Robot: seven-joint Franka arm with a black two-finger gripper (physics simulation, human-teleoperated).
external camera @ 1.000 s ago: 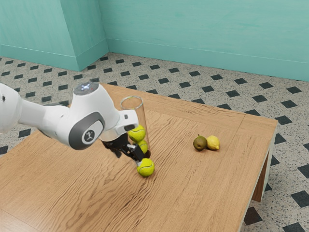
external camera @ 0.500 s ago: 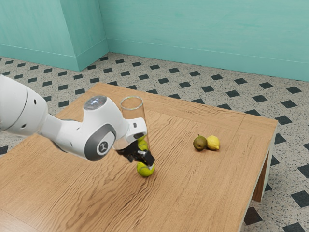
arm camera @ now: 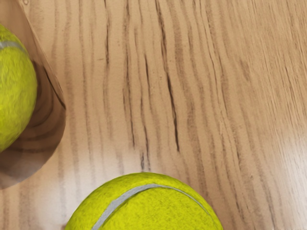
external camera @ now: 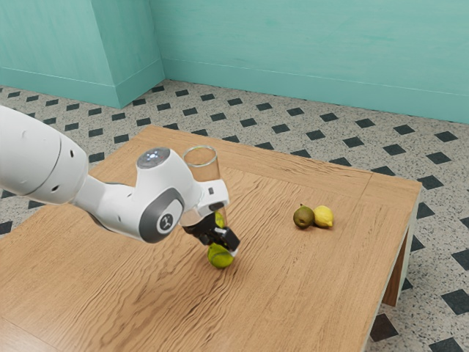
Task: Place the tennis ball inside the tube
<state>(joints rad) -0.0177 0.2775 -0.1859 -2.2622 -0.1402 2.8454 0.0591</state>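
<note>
Black and blocky, the pincer (external camera: 226, 246) hangs low over the table (external camera: 293, 279), directly at the loose tennis ball; whether it is open or closed I cannot tell. That tennis ball (external camera: 220, 259) sits on the wood under the pincer, partly hidden by it, a round thing of fuzzy, bright yellow-green felt with a pale grey seam curving over its top. Just beside the pincer stands an upright, clear, round-rimmed tube (external camera: 202, 170), with yellow-green felt visible inside. Well apart from the pincer, toward the exterior view's right, a dark olive-brown fruit (external camera: 303, 217) rests beside a yellow lemon (external camera: 323, 217).
</note>
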